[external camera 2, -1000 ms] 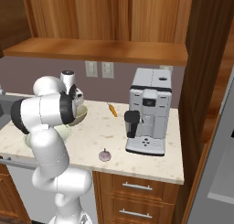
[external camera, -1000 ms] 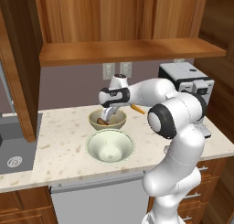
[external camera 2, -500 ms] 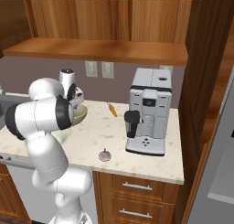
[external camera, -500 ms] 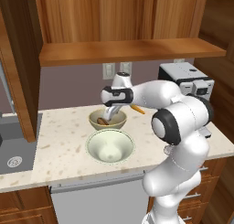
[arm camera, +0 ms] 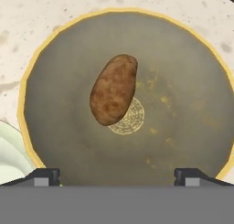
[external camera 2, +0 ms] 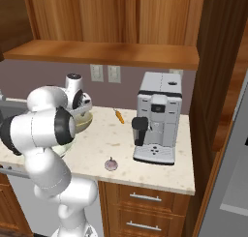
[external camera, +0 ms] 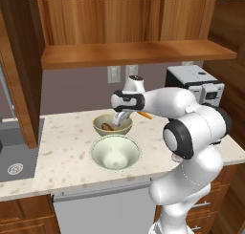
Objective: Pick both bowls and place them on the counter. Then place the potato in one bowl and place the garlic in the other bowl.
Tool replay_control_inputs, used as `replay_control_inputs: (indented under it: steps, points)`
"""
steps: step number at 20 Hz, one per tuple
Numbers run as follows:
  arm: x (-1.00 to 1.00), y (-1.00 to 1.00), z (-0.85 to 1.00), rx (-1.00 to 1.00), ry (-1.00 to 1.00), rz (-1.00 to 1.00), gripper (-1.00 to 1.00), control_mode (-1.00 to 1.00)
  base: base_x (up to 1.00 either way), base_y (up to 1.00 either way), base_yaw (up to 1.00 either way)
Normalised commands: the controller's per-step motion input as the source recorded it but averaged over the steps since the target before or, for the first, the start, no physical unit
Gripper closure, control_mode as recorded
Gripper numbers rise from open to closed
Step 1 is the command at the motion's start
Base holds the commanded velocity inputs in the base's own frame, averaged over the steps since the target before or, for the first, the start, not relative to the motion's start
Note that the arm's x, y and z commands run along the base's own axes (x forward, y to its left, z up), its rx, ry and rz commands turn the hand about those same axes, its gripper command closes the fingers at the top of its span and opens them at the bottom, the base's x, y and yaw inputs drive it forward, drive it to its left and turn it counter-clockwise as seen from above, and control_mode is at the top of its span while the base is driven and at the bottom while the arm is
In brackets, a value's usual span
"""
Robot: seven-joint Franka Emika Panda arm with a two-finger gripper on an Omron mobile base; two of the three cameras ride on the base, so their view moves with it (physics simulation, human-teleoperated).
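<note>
Brown and oval, the potato (arm camera: 113, 90) lies loose on the floor of the olive bowl (arm camera: 192, 104), just off the ringed centre, touching nothing but the bowl. The gripper (arm camera: 116, 175) hangs right over that bowl, its two fingertips (arm camera: 43, 176) spread as wide as they go, one at each side of the bowl's near rim, with nothing between them and nothing held.

From the left base view, the olive bowl (external camera: 125, 125) stands on the counter (external camera: 62, 147), and the potato (external camera: 107, 127) shows as a dark lump inside it. The gripper (external camera: 118, 119) reaches down into the bowl's mouth from above. The cream bowl (external camera: 115, 153) sits just in front of the olive bowl, their rims near or touching; I cannot tell which. An orange carrot (external camera: 145, 115) lies on the counter just behind and to the right of the olive bowl.

From the right base view, the garlic (external camera 2: 111, 164) rests alone on the counter (external camera 2: 164, 173), well to the right of the olive bowl (external camera 2: 85, 120) and near the front left corner of the coffee machine (external camera 2: 157, 117). The carrot (external camera 2: 118, 116) lies between the olive bowl and that machine.
</note>
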Motion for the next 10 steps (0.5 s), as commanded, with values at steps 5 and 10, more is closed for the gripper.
replay_control_inputs:
  steps: [5, 10]
  points:
    - [-0.14, -0.13, 0.13, 0.06, -0.12, -0.13, -1.00, -1.00, 0.00, 0.00, 0.00]
    - [-0.18, -0.18, 0.17, 0.02, -0.11, -0.17, -1.00, -1.00, 0.00, 0.00, 0.00]
